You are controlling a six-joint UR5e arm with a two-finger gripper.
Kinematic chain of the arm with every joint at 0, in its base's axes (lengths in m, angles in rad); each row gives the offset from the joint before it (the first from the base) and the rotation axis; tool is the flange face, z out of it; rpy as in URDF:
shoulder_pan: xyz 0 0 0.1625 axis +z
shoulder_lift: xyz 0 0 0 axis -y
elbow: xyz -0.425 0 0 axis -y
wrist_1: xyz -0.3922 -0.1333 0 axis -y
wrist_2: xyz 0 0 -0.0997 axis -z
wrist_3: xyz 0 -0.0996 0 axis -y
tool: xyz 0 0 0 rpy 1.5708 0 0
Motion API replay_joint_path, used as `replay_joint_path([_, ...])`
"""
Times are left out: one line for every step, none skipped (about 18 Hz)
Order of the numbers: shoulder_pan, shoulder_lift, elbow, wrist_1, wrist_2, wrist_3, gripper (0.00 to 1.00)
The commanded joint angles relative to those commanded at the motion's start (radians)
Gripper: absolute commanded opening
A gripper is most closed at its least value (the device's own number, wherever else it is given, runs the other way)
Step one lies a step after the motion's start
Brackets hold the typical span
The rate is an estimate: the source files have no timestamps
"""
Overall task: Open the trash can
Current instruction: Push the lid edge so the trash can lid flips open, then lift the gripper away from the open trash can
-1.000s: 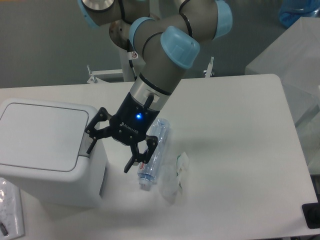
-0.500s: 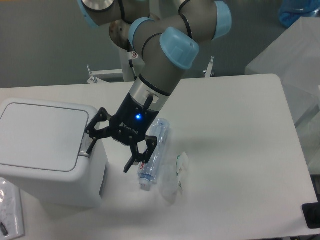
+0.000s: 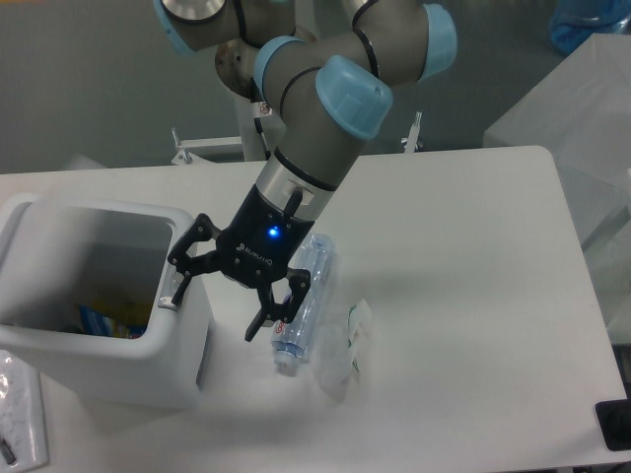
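The white boxy trash can point(image 3: 182, 335) stands at the table's left front. Its lid is up and mostly out of sight, and the inside shows blue and yellow items point(image 3: 104, 320). The grey push-button tab point(image 3: 170, 296) sits on its right rim. My gripper point(image 3: 222, 301) is open, with one finger point(image 3: 181, 279) touching the tab and the other finger point(image 3: 266, 317) hanging to the right of the can. It holds nothing.
A clear plastic bottle point(image 3: 301, 305) lies on the table just right of the gripper, with crumpled clear plastic point(image 3: 347, 345) beside it. A plastic bag point(image 3: 18, 414) lies at the front left corner. A black object point(image 3: 615, 424) sits at the right front edge.
The trash can's lid was shut flat in the earlier frames and is now swung open, showing the inside. The gripper has stayed at the tab.
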Motion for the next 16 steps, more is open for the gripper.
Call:
replay_joint_path([0.000,0.000,0.000,0.000,0.000,-0.002,1.00])
replay_joint_path([0.000,0.002,0.000,0.000,0.000,0.000,1.00])
replay_joint_path([0.000,0.003,0.002,0.002,0.000,0.000,1.00])
replay_joint_path([0.002,0.003,0.008,0.003,0.000,0.002,1.00])
replay_joint_path([0.003,0.003,0.014,0.008,0.000,0.003,1.00])
replay_joint_path([0.012,0.005,0.021,0.008,0.000,0.003,1.00])
replay_joint_path([0.021,0.005,0.034,0.009,0.002,0.006,1.00])
replay_joint_path([0.031,0.006,0.040,0.009,0.003,0.020,1.00])
replay_joint_path([0.044,0.008,0.047,0.009,0.003,0.046,1.00])
replay_joint_path([0.064,0.011,0.051,0.009,0.003,0.069,1.00])
replay_joint_path([0.089,0.021,0.051,0.009,0.003,0.093,1.00])
replay_joint_path([0.113,0.031,0.051,0.011,0.003,0.121,1.00])
replay_joint_path([0.129,0.038,0.049,0.011,0.003,0.156,1.00])
replay_joint_path([0.139,0.040,0.049,0.014,0.009,0.193,1.00])
replay_joint_path([0.150,0.040,0.048,0.014,0.040,0.237,1.00])
replay_joint_path([0.164,0.040,0.043,0.014,0.104,0.285,1.00])
